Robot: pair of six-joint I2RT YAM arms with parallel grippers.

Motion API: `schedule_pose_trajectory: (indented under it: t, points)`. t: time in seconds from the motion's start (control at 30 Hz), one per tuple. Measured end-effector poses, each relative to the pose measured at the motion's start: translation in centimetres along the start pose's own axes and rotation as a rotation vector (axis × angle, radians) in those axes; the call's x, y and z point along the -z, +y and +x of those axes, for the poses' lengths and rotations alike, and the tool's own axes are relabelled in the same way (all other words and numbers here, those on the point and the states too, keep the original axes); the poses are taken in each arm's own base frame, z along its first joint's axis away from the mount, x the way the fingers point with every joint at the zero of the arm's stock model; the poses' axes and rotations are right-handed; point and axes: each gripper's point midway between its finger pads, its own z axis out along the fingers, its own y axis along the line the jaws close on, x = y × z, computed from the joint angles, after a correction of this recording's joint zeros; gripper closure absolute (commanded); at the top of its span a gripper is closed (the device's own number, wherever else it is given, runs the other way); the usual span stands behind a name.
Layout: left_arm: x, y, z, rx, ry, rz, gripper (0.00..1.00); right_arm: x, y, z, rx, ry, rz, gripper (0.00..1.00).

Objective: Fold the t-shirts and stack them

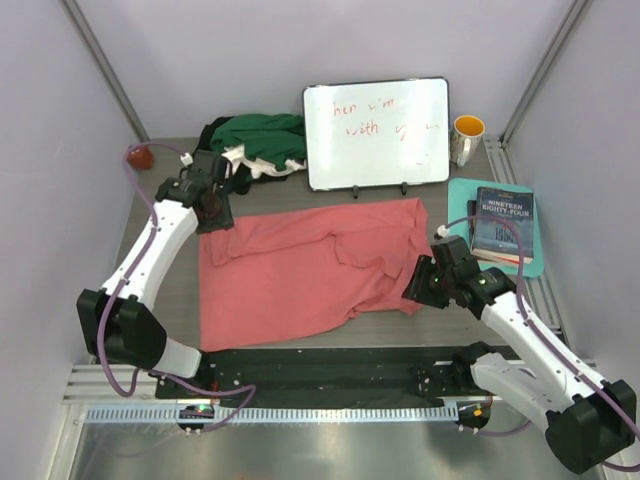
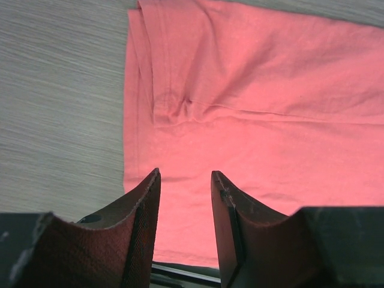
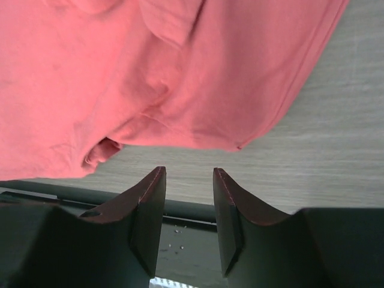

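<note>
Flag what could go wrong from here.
Right gripper is open over the table, beside the hem; closing there would likely miss the salmon-pink shirt.
Left gripper is open near a doubled edge; it may pinch one layer only.
The cloth is bunched mid-right, so a fold may come out lopsided.

Writing on the white board [image 1: 376,133] is only partly legible. The salmon-pink t-shirt [image 2: 270,90] is cut off by the top and right edges of the left wrist view, top and left of the right.
</note>
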Motion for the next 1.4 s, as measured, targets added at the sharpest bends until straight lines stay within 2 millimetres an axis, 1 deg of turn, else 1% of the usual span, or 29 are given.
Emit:
schedule_pose_trajectory:
  t: [0.07,0.17,0.3,0.4,0.6,1.0,1.4]
  points:
    - [-0.3,-0.1,0.6,-0.005,0.015,0.004,0.60,-0.3,-0.3,1.0,-0.033,0.029,0.005,0.56]
    - [-0.5,-0.3,1.2,-0.011,0.032,0.011,0.60,-0.6,-0.2,1.8,-0.107,0.044,-0.003,0.56]
    - [-0.3,-0.5,1.3,-0.013,0.033,0.021,0.60,-0.4,0.4,1.7,-0.209,0.024,-0.024,0.54]
    - [-0.3,-0.6,1.3,-0.013,0.033,0.023,0.60,-0.5,0.5,1.8,-0.270,0.027,-0.022,0.55]
    - [-0.3,-0.7,1.3,-0.014,0.034,0.026,0.61,-1.6,-0.4,3.3,-0.349,0.064,0.019,0.53]
    - [-0.6,-0.8,1.8,-0.023,0.045,0.030,0.63,-4.1,-2.2,5.5,-0.409,0.117,0.091,0.53]
    - [-0.9,-1.2,2.5,-0.032,0.058,0.043,0.63,-4.9,-2.8,4.5,-0.414,0.061,0.124,0.53]
